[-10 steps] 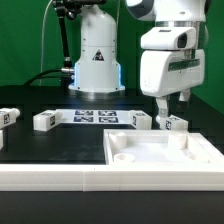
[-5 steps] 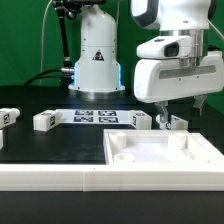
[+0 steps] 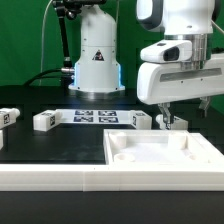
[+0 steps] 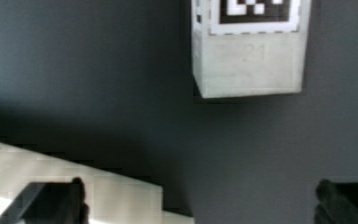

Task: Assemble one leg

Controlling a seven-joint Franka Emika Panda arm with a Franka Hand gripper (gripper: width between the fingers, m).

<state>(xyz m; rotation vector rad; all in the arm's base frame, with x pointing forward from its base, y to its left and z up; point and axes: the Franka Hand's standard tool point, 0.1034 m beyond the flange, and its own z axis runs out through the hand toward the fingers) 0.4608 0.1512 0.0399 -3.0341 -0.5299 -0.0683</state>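
The end effector (image 4: 197, 205) is spread wide and carries nothing: in the wrist view its two dark fingertips (image 4: 51, 202) stand well apart with only the black tabletop (image 4: 87, 100) and the edge of a white tray-like piece between them. Over the last second the wrist has turned, so the broad face of the end effector's housing now looks toward the exterior camera, and it has sunk a little from where it hung low beside the part (most of the turn falls in the first half of that second; since then it has barely shifted). Near the fingertips lies the leg (image 4: 250, 60), a small white plastic rectangular block with a black-and-white square tag on its face. It lies on the tabletop, untouched and outside the gap between the fingers. In the exterior view the leg sits below the end effector, just behind the far rim of the large flat white tray-like piece (image 3: 118, 150) with corner recesses. Three similar white tagged blocks (image 3: 42, 120) lie farther toward that view's left, with the marker board (image 3: 95, 116) among them. The turn reads as lining the fingers up with the leg's sides, so the grasp is not yet begun: the end effector probably has to shift over the block and descend.
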